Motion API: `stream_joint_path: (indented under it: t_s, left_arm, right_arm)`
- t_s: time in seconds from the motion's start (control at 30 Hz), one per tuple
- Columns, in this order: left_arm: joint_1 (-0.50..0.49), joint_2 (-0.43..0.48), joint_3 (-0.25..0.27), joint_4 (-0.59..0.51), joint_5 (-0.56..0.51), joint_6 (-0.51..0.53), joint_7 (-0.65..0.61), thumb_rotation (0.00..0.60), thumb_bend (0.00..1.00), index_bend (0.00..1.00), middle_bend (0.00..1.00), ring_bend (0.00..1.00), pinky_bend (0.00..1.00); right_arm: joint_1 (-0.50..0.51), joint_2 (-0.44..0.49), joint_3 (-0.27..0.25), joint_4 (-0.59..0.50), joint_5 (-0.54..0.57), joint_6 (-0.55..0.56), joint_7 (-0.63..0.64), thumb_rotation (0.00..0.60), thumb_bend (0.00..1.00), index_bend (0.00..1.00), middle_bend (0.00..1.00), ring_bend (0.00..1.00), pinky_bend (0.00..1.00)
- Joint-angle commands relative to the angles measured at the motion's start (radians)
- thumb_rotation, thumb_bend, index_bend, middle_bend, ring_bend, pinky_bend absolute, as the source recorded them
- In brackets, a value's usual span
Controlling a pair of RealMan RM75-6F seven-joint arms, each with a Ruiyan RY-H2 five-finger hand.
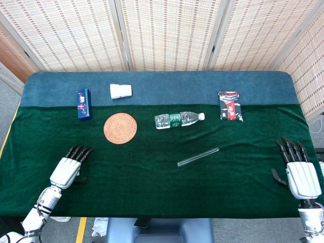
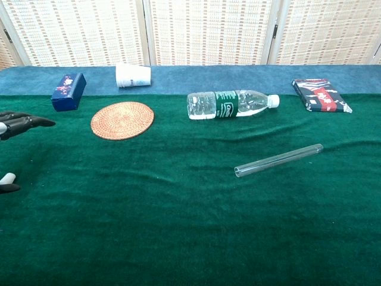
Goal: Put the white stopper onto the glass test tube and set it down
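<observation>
— Where's the stopper?
— Far left of the coaster, under the left hand — fingers spread over it, likely for a pinch.
— And the tube?
— Right of the coaster, lying free; right hand open, empty — probably waiting.

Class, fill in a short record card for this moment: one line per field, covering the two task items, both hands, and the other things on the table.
stopper: white stopper lies on the green cloth at the far left, under the left hand
test tube: glass test tube lies on its side right of centre, untouched
left hand: left hand hovers over the stopper, fingers apart, holds nothing
right hand: right hand at the table's right edge, fingers apart
other things: water bottle, woven coaster, paper cup, blue box, dark packet
</observation>
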State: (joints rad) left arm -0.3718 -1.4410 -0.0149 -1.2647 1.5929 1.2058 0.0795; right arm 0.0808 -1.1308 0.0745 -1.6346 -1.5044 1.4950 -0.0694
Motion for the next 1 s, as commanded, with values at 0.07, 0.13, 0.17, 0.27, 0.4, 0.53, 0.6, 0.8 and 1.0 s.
stream_joint_path:
  t_s: [0.07, 0.13, 0.17, 0.27, 0.4, 0.53, 0.6, 0.8, 1.0]
  left_arm:
    - [-0.005, -0.013, 0.001, 0.027, -0.016, -0.01, -0.008, 0.6, 0.22, 0.0, 0.11, 0.04, 0.0]
    - [-0.005, -0.017, 0.0, 0.04, -0.026, -0.014, -0.01, 0.6, 0.22, 0.0, 0.11, 0.04, 0.0]
    - [-0.005, -0.018, 0.001, 0.044, -0.029, -0.015, -0.013, 0.6, 0.22, 0.0, 0.11, 0.04, 0.0]
    - [-0.005, -0.022, 0.001, 0.06, -0.041, -0.019, -0.017, 0.6, 0.22, 0.0, 0.11, 0.04, 0.0]
    - [-0.008, -0.031, -0.001, 0.083, -0.054, -0.024, -0.031, 0.6, 0.22, 0.0, 0.11, 0.04, 0.0]
    - [-0.012, -0.041, -0.005, 0.116, -0.064, -0.026, -0.028, 0.6, 0.22, 0.0, 0.11, 0.04, 0.0]
    - [-0.012, -0.043, -0.007, 0.125, -0.069, -0.026, -0.032, 0.6, 0.22, 0.0, 0.11, 0.04, 0.0]
    - [-0.023, -0.037, -0.018, 0.138, -0.092, -0.044, -0.029, 0.6, 0.22, 0.0, 0.11, 0.04, 0.0]
    - [-0.043, -0.019, -0.041, 0.128, -0.126, -0.071, -0.012, 0.6, 0.22, 0.0, 0.11, 0.04, 0.0]
  right_arm:
    - [-0.001, -0.001, 0.001, 0.0, 0.0, 0.002, 0.001, 0.6, 0.42, 0.0, 0.05, 0.07, 0.0]
    - [-0.001, -0.001, 0.001, 0.001, 0.0, 0.004, 0.002, 0.6, 0.42, 0.0, 0.05, 0.07, 0.0]
    - [-0.001, 0.0, 0.001, 0.001, 0.0, 0.004, 0.001, 0.6, 0.42, 0.0, 0.05, 0.08, 0.0]
    - [-0.001, -0.001, 0.002, 0.0, 0.003, 0.003, -0.003, 0.6, 0.42, 0.0, 0.05, 0.08, 0.0]
    - [0.0, -0.003, 0.003, -0.003, 0.002, 0.002, -0.004, 0.6, 0.42, 0.0, 0.05, 0.08, 0.0]
    - [-0.001, -0.003, 0.003, -0.003, 0.003, 0.005, -0.015, 0.6, 0.42, 0.0, 0.05, 0.08, 0.0]
    - [-0.004, -0.003, 0.003, -0.005, 0.004, 0.01, -0.014, 0.6, 0.42, 0.0, 0.05, 0.08, 0.0]
    - [-0.004, 0.0, -0.002, -0.008, 0.0, 0.003, -0.007, 0.6, 0.42, 0.0, 0.05, 0.08, 0.0]
    - [-0.008, 0.0, -0.002, -0.009, -0.003, 0.012, -0.004, 0.6, 0.42, 0.0, 0.05, 0.08, 0.0]
